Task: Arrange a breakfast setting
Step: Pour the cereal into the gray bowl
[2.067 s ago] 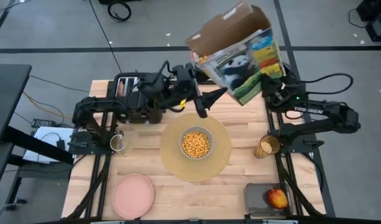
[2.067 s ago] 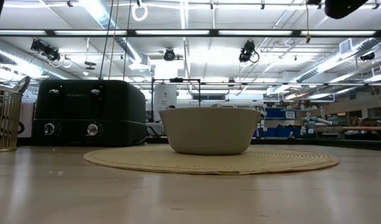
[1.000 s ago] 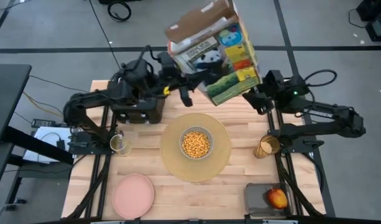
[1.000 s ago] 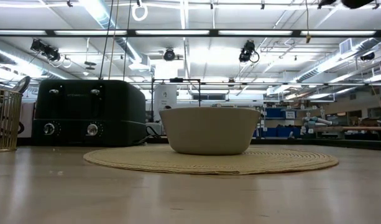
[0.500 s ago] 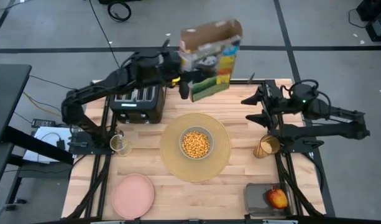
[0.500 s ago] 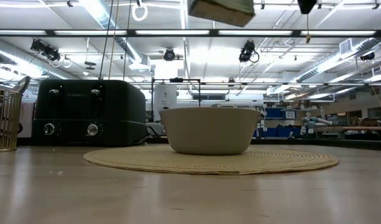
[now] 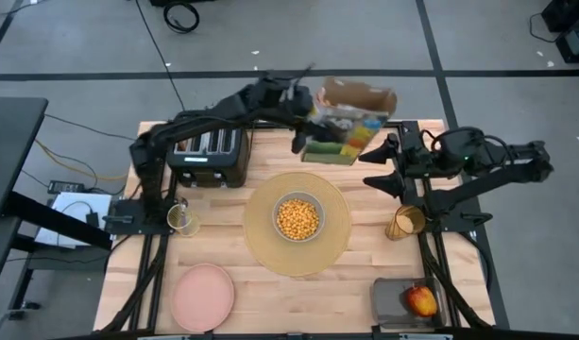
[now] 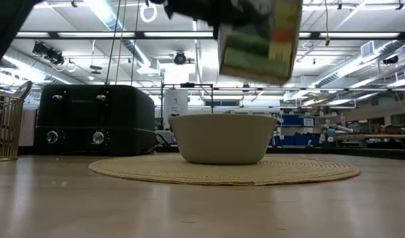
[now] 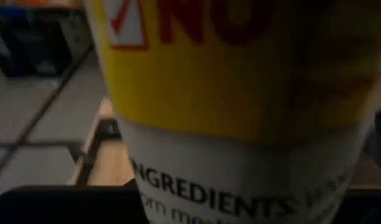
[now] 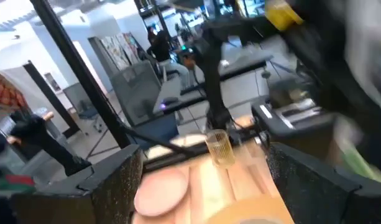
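A cereal box (image 7: 349, 123) is being gripped by the left claw (image 7: 303, 130) above the far edge of the wooden table (image 7: 365, 283). The right claw (image 7: 382, 168) is being held open beside it. The bowl (image 7: 298, 217) is being carried by the placemat (image 7: 334, 247) mid-table; grey floor (image 7: 81, 38) is surrounding the table.

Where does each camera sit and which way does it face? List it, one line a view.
High view: above the table, looking straight down; both arms show, left gripper holding the cereal box.
Low view: at table-top height, facing the bowl on the placemat; box overhead.
Left wrist view: pressed against the box.
Right wrist view: past its own open fingers toward the pink plate.
Shared: box, bowl.
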You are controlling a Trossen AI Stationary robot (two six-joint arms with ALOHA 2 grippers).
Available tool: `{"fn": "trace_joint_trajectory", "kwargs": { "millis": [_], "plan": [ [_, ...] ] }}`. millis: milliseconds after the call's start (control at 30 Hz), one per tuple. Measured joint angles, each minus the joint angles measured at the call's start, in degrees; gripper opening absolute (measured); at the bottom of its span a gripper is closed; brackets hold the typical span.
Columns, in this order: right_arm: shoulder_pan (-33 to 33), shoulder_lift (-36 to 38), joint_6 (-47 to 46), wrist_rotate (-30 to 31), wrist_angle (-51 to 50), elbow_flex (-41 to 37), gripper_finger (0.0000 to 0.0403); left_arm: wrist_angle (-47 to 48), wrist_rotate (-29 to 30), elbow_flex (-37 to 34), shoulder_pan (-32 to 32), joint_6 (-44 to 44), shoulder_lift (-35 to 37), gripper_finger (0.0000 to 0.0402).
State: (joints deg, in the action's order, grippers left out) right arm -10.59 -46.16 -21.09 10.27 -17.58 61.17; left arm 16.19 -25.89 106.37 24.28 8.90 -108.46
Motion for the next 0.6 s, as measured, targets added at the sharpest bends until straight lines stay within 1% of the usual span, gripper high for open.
{"fn": "trace_joint_trajectory", "kwargs": {
  "millis": [167,300,433,600],
  "plan": [
    [-1.0,-3.8,5.7,0.5,-0.2,5.7,0.0346,-0.8,0.3,0.0,2.7,4.8,-5.8,0.0097],
    [0.4,-4.2,10.8,2.1,0.0,9.0,0.0346,2.6,0.8,0.0,5.4,3.8,-8.9,0.0095],
    [2.6,-3.7,16.2,4.7,-0.1,10.8,0.0346,3.7,-0.1,0.0,8.0,3.0,-9.7,0.0095],
    [5.4,-2.7,17.2,5.1,0.0,11.7,0.0346,0.7,-0.1,0.0,10.2,1.7,-9.7,0.0095]
  ]
}}
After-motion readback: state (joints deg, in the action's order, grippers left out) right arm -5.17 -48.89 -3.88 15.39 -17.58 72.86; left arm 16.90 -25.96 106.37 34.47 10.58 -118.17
